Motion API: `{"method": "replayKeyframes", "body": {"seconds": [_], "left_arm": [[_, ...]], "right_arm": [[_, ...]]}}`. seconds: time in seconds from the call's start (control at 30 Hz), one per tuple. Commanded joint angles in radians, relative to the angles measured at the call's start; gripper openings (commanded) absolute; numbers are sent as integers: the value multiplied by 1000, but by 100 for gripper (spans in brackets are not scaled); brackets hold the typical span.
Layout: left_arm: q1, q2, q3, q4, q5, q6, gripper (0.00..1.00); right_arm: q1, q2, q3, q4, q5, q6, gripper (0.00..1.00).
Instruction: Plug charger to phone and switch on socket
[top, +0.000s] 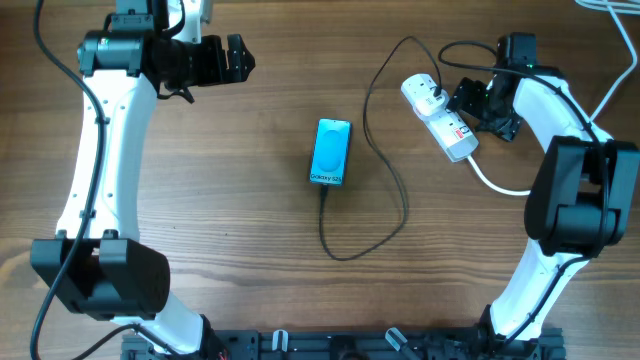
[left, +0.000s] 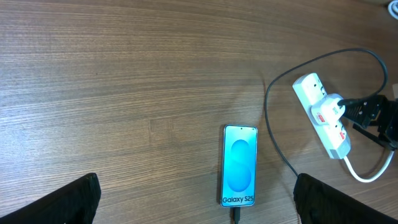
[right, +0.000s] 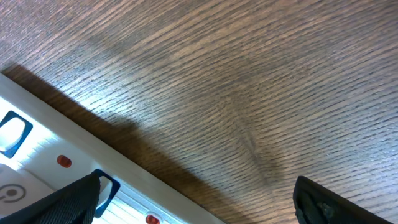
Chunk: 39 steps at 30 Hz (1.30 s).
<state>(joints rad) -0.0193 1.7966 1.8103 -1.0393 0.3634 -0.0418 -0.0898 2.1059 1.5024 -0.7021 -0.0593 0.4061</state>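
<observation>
I have the wood table (top: 250, 180) in every view. The left arm (top: 100, 150) runs up the left side of the overhead frame and the right arm (top: 575, 190) up the right side.

The socket (top: 458, 135) is a white oblong strip with rounded ends, lying aslant in the upper right of the overhead frame. A white plug (top: 425, 95) sits on its upper-left half, and a thick white cord (top: 500, 185) leaves its lower-right end. The right gripper (top: 465, 105) is hard against the strip's right flank. In its wrist view the fingers (right: 62, 202) are spread with the strip's edge and bare wood between them. One hangs over the strip's edge by two red marks (right: 63, 160) (touching or not, I cannot tell).

The phone (top: 331, 152) lies flat at frame centre, teal-cyan screen up, with "Galaxy S25" readable in the left wrist view. It is well apart from both grippers. The left gripper (top: 238, 60) hangs in the upper left, jaws wide and holding nothing.

The charger (top: 385, 170) is a thin black cable. It drops from near the socket, passes right of the phone, curls below it and rises to the phone's lower edge, where its tip (left: 236, 214) meets the phone.

I count two arms, two grippers, one socket, one phone and one charger.
</observation>
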Motion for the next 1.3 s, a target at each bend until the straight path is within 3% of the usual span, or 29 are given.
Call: {"method": "replayKeyframes", "body": {"seconds": [0.0,0.47,0.67,0.83,1.0,1.1,1.27], "left_arm": [[5,2,-4,2,-6,8,100],[5,2,-4,2,-6,8,100],[5,2,-4,2,-6,8,100],[5,2,-4,2,-6,8,100],[5,2,-4,2,-6,8,100],[5,2,-4,2,-6,8,100],[5,2,-4,2,-6,8,100]], "right_arm": [[12,35,-6,-25,-55,-39,100],[12,-7,-2,-103,-145,-129,100],[37,-376,-13,-235,-125,-115,100],[205,-851,-140,-297,-8,-114,100],[314,-1175,-308,-343,45,-36,100],[313,-1317,-367,-394,91,-58,100],[313,-1350,-372,-489,93,-64,100]]}}
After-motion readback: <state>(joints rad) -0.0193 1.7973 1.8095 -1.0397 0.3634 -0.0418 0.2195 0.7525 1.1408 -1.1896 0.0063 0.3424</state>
